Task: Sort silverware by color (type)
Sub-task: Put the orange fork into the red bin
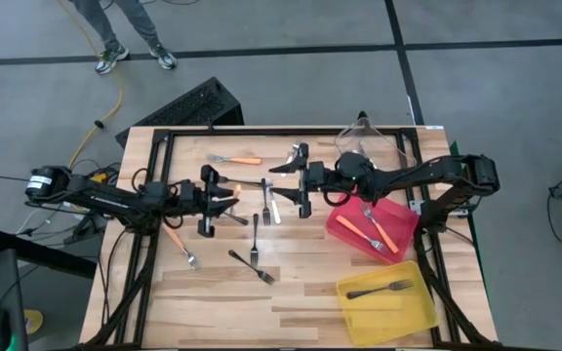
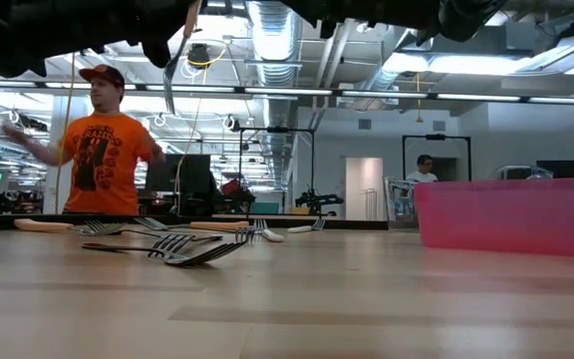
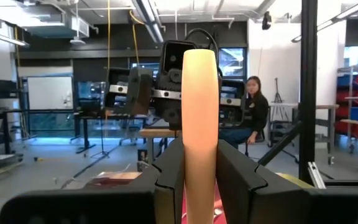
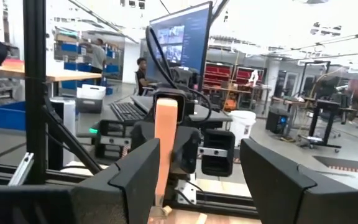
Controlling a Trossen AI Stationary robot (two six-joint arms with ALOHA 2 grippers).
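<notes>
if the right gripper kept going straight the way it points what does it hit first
Most likely the orange-handled fork held upright by the left gripper, which faces the open right gripper head-on above mid-table. The depth between them is unclear.

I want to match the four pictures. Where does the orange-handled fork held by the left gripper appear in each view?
High view: the orange-handled fork is at the left gripper's tip, mid-table.
Low view: it hangs at the top, left of centre, head downward.
Left wrist view: its handle stands upright in the centre, between the fingers.
Right wrist view: the handle is left of centre.
Shared landmark: the red bin.
</notes>
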